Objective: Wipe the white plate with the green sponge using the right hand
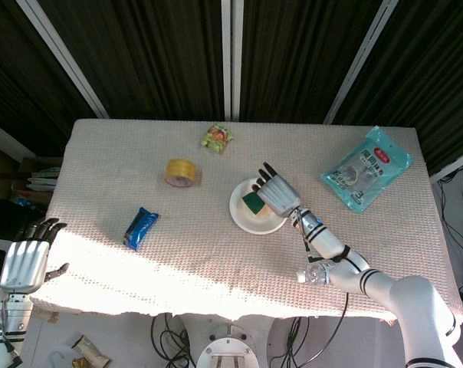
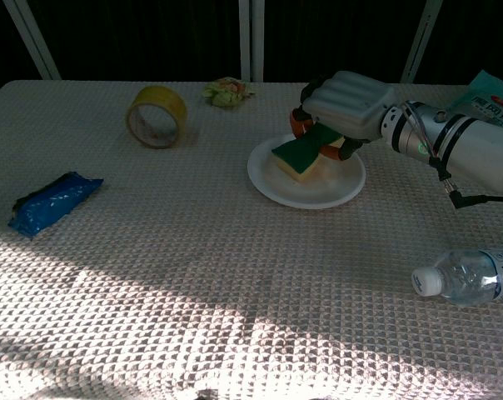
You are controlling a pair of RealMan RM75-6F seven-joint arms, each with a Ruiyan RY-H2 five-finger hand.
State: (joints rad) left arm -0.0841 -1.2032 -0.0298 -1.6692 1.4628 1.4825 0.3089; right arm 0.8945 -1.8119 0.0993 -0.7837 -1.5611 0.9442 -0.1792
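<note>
Chest view: green sponge under right hand

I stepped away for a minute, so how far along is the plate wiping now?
Done: the right hand holds the sponge and has brought it onto the plate. In hand: the sponge lies on the plate's middle. Left: wiping the rest, then lifting off.
</note>
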